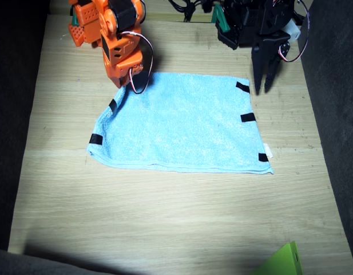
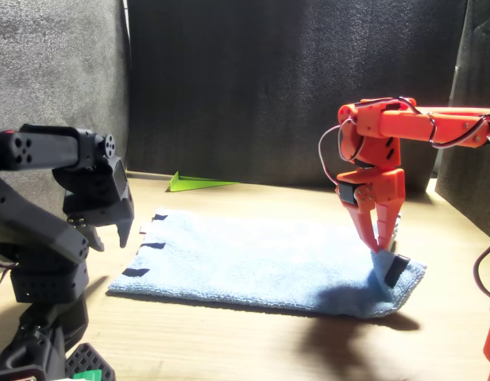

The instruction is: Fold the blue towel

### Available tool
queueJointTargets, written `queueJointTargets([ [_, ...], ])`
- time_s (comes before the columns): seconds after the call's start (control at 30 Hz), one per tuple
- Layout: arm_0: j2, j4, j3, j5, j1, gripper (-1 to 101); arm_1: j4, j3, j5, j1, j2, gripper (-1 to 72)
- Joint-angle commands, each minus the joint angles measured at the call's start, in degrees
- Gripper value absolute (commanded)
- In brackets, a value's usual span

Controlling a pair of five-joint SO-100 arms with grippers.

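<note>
The blue towel point(image 1: 182, 129), a light aqua terry rectangle with short black tape strips along both short edges, lies spread nearly flat in the middle of my pale wooden bench point(image 1: 165, 217). A small white tag point(image 1: 269, 151) sticks out of its short edge on my left arm's side.

My right arm, the orange one, reaches out from its base, its forearm level in the front view and its wrist bent straight down. My right hand point(image 2: 380, 248) points down at the towel's near corner on its own side. Its two orange fingers come together at the tips and pinch the cloth there: in the front view the corner is lifted off the bench, with one black tape strip point(image 2: 395, 270) standing up just beside the tips. In the fixed view that short edge runs slanted and a little rumpled, while the other short edge lies straight.

My left arm, the black one, sits folded close to its base. My left hand point(image 1: 265, 89) hangs downward just beyond the towel's near corner on its own side, near the nearest black strip point(image 1: 242, 87) but apart from the cloth. Its fingers are parted, with a gap between them, and they hold nothing.

A bright green angular piece point(image 1: 284, 262) lies on the bench near the edge opposite the arm bases, well apart from the towel.
</note>
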Motion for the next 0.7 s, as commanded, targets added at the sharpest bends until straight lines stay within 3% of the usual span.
queueJointTargets([
  [0.0,2.2,0.0,0.62,0.79,0.26,18,0.7,-3.6,-0.88,5.8,0.62,0.0],
  [0.2,1.76,-0.18,0.53,0.79,0.26,18,-0.53,-14.24,-1.49,10.63,2.02,0.0],
  [0.47,0.35,-0.35,-0.09,0.7,0.26,18,-12.22,-15.64,-1.14,8.7,7.91,0.0],
  [0.67,-0.88,-0.44,-0.79,0.62,0.35,18,-15.29,-15.38,-2.37,10.72,4.22,0.0],
])
